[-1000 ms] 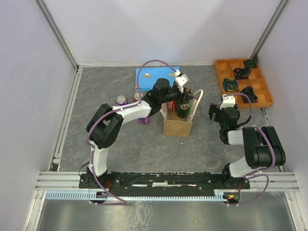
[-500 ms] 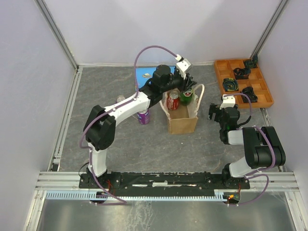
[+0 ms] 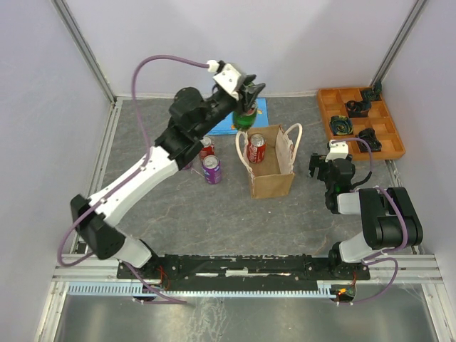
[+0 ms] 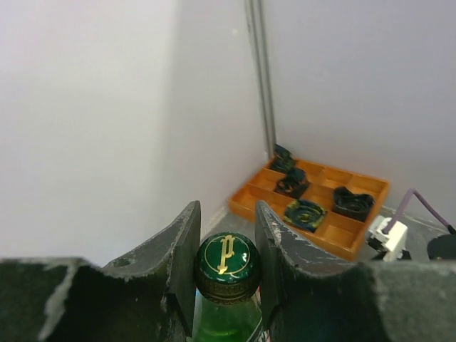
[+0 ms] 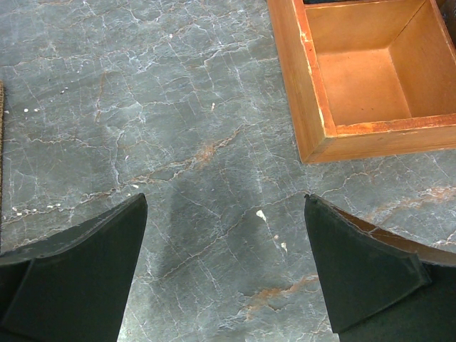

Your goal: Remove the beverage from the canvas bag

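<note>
Down at the near right, the right gripper [image 5: 224, 206] hangs low over the grey table [image 3: 192, 214], jaws spread wide, nothing between them. Its wrist view shows only bare stone and a corner of the orange tray [image 5: 306, 107].

Just left of it, mid-table, stands the bag [image 3: 271, 178], upright and open at the top, cream handles looped up. A red can [image 3: 256, 148] sits inside, against the left wall.

Left of the bag and apart from it, a purple can [image 3: 211, 170] stands on the table, with a second red can [image 3: 206, 147] just beyond, partly behind the left arm.

Farther back and up high is the left gripper [image 3: 247, 100]. Its jaws are clamped tight on the neck of the green bottle [image 3: 246, 119], one finger [image 4: 187, 246] on each side just under the gold-marked cap. The bottle hangs upright in the air, clear out of the bag, past its far-left corner and over a blue sheet [image 3: 261, 107] lying by the back wall.

Over in the far right corner, the tray carries small dark parts in several compartments.
</note>
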